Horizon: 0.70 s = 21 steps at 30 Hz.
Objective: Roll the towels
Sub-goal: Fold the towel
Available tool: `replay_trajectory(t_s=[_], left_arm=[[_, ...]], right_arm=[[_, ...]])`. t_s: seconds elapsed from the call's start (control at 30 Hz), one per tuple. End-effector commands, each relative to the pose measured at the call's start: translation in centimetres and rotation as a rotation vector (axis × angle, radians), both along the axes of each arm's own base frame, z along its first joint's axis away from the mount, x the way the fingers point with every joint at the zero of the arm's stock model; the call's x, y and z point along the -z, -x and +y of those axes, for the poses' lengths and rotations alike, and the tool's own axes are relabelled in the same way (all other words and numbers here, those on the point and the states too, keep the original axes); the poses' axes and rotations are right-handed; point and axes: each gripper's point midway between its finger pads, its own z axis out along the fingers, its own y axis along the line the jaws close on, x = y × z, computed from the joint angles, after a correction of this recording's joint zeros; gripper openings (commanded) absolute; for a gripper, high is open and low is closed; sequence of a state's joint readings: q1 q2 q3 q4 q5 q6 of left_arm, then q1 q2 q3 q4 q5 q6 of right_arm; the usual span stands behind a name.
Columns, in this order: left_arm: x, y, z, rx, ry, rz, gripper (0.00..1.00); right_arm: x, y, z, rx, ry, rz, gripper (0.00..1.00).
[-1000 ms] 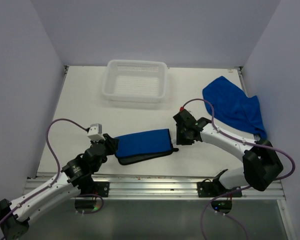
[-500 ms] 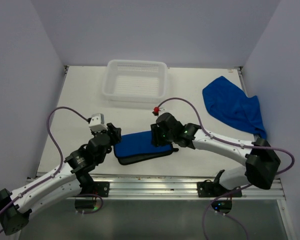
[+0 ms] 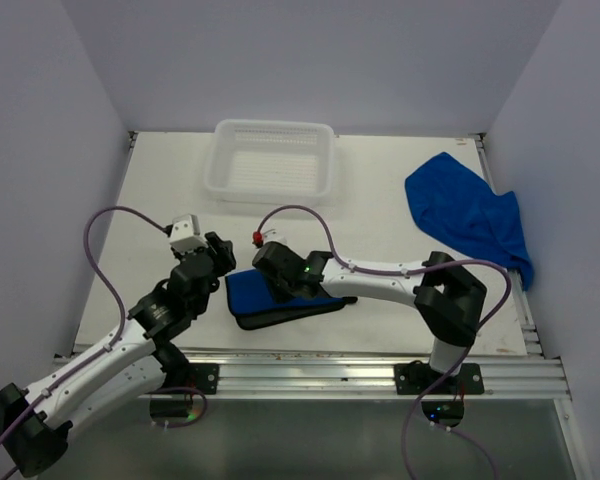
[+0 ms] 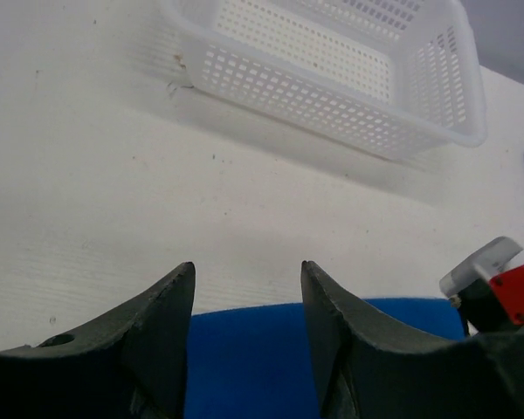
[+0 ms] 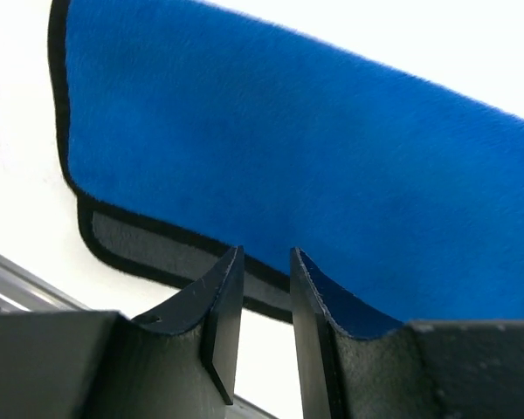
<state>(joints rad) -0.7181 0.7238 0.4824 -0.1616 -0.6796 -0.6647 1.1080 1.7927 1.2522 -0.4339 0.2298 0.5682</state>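
Note:
A folded royal-blue towel (image 3: 244, 295) with a grey, black-edged under layer lies flat near the table's front edge. It also shows in the left wrist view (image 4: 262, 358) and in the right wrist view (image 5: 288, 157). My left gripper (image 3: 223, 272) is open and empty, raised well above the table by the towel's left end (image 4: 247, 271). My right gripper (image 3: 277, 290) hovers low over the towel's left half, its jaws a narrow gap apart and empty, above the grey front hem (image 5: 266, 255). A second blue towel (image 3: 468, 215) lies crumpled at the back right.
A white perforated plastic basket (image 3: 273, 160) stands at the back centre, also seen in the left wrist view (image 4: 332, 61). The right arm stretches across the towel from the right. A metal rail (image 3: 310, 365) runs along the front edge. Walls close in on three sides.
My right gripper has swept left along the folded towel, from its right end to its left half. My left gripper has shifted slightly back at the towel's left end.

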Motion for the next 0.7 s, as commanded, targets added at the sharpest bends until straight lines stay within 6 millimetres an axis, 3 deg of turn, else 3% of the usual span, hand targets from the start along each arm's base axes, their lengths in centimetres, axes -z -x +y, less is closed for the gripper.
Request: replay_trajectory(t_s=[0.0, 0.17, 0.3, 0.33, 0.4, 0.47, 0.53, 0.57, 0.6, 0.67], left_arm=[[-3.3, -0.1, 1.3, -0.052, 0.059, -0.1, 0.56], [-5.7, 0.7, 2.9, -0.104, 0.094, -0.158, 0.6], [-7.2, 1.2, 4.5, -0.155, 0.083, -0.186, 0.64], [-7.9, 1.4, 4.7, -0.161, 0.1, -0.203, 0.64], [-8.2, 1.6, 5.0, -0.168, 0.107, -0.213, 0.65], [-8.3, 1.8, 5.2, -0.177, 0.116, -0.213, 0.65], [-8.3, 2.0, 5.8, -0.214, 0.115, -0.195, 0.66], [-8.2, 2.0, 6.1, -0.228, 0.112, -0.188, 0.66], [-8.1, 2.2, 6.6, -0.247, 0.095, -0.175, 0.67], [-8.5, 2.4, 7.1, -0.277, 0.095, -0.176, 0.68]], right_arm=[[-1.2, 0.7, 1.1, -0.048, -0.005, -0.073, 0.31], [-2.5, 2.2, 4.4, -0.168, -0.117, -0.141, 0.31], [-3.4, 2.2, 6.7, -0.234, -0.118, -0.187, 0.33], [-2.5, 2.1, 7.1, -0.242, -0.101, -0.179, 0.33], [-2.9, 2.0, 8.4, -0.265, -0.117, -0.183, 0.32], [-2.0, 2.4, 9.3, -0.289, -0.102, -0.18, 0.31], [-2.5, 2.5, 10.6, -0.32, -0.102, -0.198, 0.31], [-1.1, 3.0, 10.8, -0.339, -0.065, -0.184, 0.31], [-1.7, 3.0, 11.7, -0.354, -0.075, -0.189, 0.31], [-0.7, 3.5, 12.3, -0.369, -0.063, -0.172, 0.31]])
